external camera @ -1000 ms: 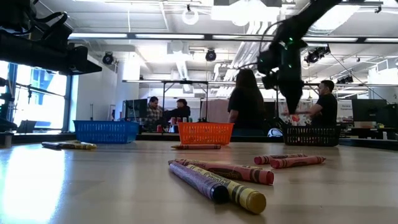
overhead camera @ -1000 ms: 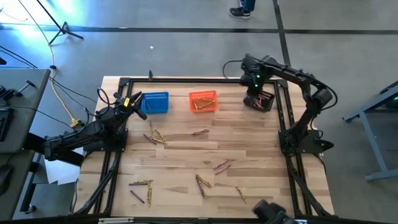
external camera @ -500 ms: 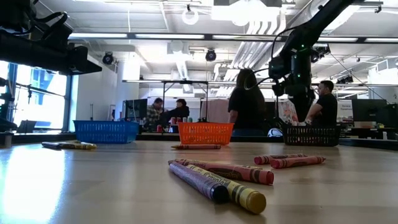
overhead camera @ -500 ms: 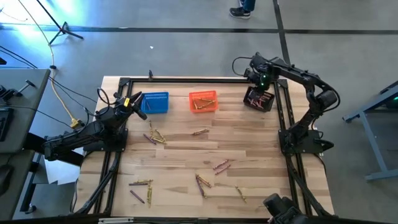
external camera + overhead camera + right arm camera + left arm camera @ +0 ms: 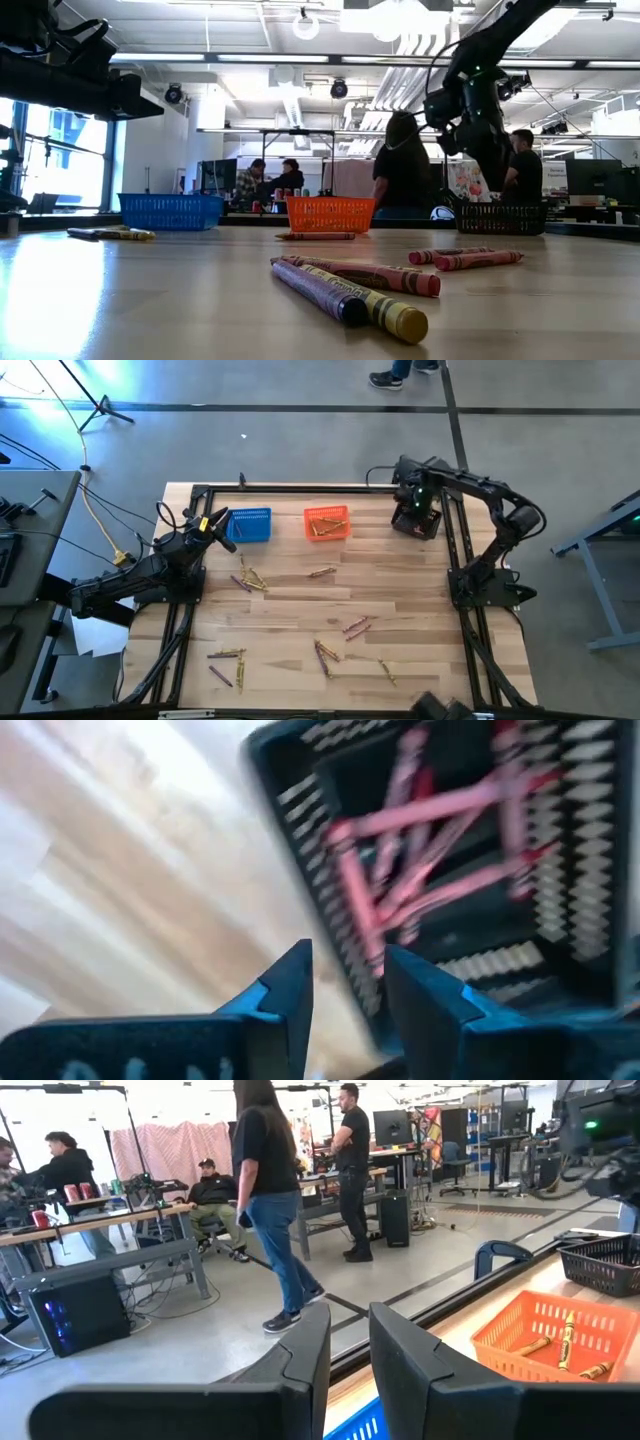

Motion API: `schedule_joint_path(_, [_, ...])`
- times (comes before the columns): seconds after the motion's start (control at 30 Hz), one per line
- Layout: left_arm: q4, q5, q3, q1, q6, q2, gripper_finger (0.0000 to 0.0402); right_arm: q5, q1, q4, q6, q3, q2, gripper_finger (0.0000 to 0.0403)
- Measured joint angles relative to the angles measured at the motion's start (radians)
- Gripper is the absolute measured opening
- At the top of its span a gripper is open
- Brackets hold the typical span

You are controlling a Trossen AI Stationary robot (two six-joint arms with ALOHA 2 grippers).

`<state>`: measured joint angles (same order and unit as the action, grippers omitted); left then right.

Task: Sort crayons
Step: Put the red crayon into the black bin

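My right pincer (image 5: 418, 501) hangs over the black mesh basket (image 5: 417, 521) at the far right corner of the bench (image 5: 300, 610), its jaws parted with a narrow gap and nothing between them; in my wrist view the pink crayons (image 5: 420, 830) lie crossed inside that basket directly beneath. My left pincer (image 5: 222, 521) waits just beside the blue basket (image 5: 250, 525), fingers slightly apart and empty. The orange basket (image 5: 326, 523) between the other two holds yellow crayons, and many loose crayons (image 5: 340, 650) are scattered over the near and middle bench. To do this step well, I judge I should rise straight up clear of the basket rim before swinging away, so I do not snag the mesh or tip it, then go for a reddish crayon lying apart from its neighbours. The crayon wrappers carry print, but none of it is readable here.
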<state>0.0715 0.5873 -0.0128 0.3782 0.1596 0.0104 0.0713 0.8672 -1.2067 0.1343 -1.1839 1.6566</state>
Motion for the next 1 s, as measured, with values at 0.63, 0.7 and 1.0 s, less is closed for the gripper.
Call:
schedule_joint_path(0.63, [0.000,0.000,0.000,0.000,0.000,0.000,0.0060,0.172,-0.881,0.223,-0.537,0.000,0.000,0.0112])
schedule_joint_path(0.7, [0.000,0.000,0.000,0.000,0.000,0.000,0.0060,0.155,-0.961,0.340,-0.553,0.000,0.000,0.0112])
schedule_joint_path(1.0, [0.000,0.000,0.000,0.000,0.000,0.000,0.0060,0.043,-1.158,0.598,-0.718,-0.002,0.044,0.0112])
